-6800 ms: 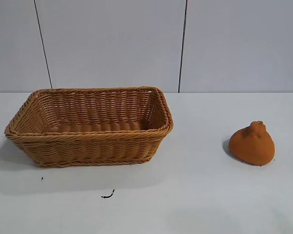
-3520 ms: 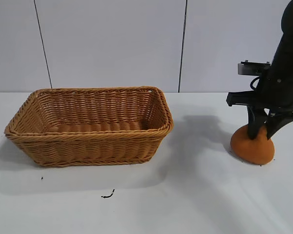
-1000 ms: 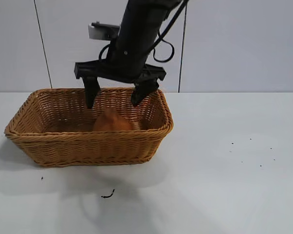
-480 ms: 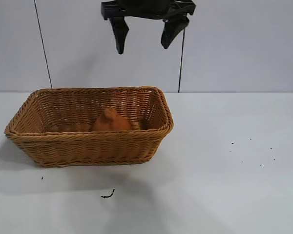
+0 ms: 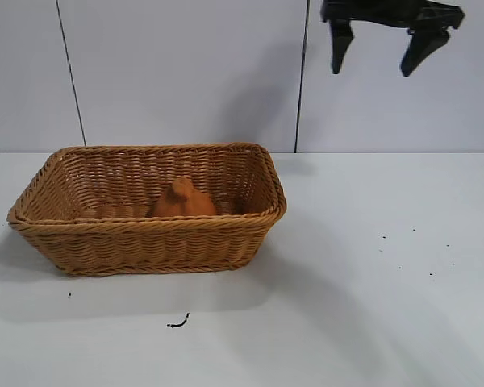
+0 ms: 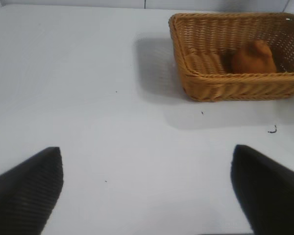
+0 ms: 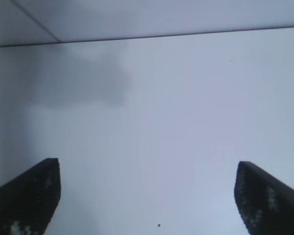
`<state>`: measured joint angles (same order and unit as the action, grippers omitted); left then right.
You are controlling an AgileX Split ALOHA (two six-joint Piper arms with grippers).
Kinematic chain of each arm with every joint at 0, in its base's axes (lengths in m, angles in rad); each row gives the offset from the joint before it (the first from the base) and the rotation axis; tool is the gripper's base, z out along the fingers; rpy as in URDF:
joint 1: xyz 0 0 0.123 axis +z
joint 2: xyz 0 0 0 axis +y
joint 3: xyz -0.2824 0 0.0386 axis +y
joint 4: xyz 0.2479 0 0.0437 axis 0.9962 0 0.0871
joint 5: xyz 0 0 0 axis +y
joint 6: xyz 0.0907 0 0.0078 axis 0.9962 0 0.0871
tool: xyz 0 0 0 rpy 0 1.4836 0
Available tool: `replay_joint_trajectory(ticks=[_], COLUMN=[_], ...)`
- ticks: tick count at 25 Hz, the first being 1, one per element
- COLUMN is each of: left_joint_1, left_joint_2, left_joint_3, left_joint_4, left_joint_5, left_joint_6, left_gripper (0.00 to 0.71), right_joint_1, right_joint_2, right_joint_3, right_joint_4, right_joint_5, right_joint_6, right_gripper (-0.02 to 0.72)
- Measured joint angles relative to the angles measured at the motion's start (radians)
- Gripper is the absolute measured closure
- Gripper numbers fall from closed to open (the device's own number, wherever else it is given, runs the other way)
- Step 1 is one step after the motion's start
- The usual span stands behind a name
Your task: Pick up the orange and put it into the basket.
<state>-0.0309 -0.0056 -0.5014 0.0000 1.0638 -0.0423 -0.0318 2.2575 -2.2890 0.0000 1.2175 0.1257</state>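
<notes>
The orange (image 5: 183, 200) lies inside the woven wicker basket (image 5: 145, 238) on the table's left half, its knobby neck pointing up. The left wrist view shows both from afar: the orange (image 6: 253, 58) and the basket (image 6: 220, 89). My right gripper (image 5: 377, 60) hangs high at the upper right, well above and to the right of the basket, open and empty; in its own view the gripper (image 7: 147, 196) shows only bare table between its fingers. My left gripper (image 6: 147, 188) is open and empty over bare table, far from the basket.
A small dark scrap (image 5: 177, 323) lies on the white table in front of the basket. Tiny dark specks (image 5: 382, 239) dot the right side of the table. A white panelled wall (image 5: 185, 72) rises behind the table.
My right gripper, open above the basket a second ago, has risen and swung right to the upper right corner. The orange stays in the basket.
</notes>
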Motion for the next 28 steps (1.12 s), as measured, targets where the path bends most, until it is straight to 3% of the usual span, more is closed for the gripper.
replay_joint_trajectory(ticks=[5, 11, 28], left_joint_1=[0.0, 0.0, 0.0], left_joint_2=[0.0, 0.0, 0.0], left_joint_3=[0.0, 0.0, 0.0], left_joint_4=[0.0, 0.0, 0.0], left_joint_5=[0.0, -0.001, -0.001], left_joint_6=[0.0, 0.0, 0.0], left_gripper=[0.044, 0.044, 0.044], right_joint_1=[-0.012, 0.008, 0.018], right_joint_2=[-0.016, -0.142, -1.014], right_joint_3=[0.072, 0.318, 1.296], right_joint_4=[0.028, 0.037, 0.042], right_joint_5=[-0.002, -0.003, -0.005], right_joint_6=[-0.016, -0.057, -0.126], right_gripper=[0.055, 0.055, 0.055])
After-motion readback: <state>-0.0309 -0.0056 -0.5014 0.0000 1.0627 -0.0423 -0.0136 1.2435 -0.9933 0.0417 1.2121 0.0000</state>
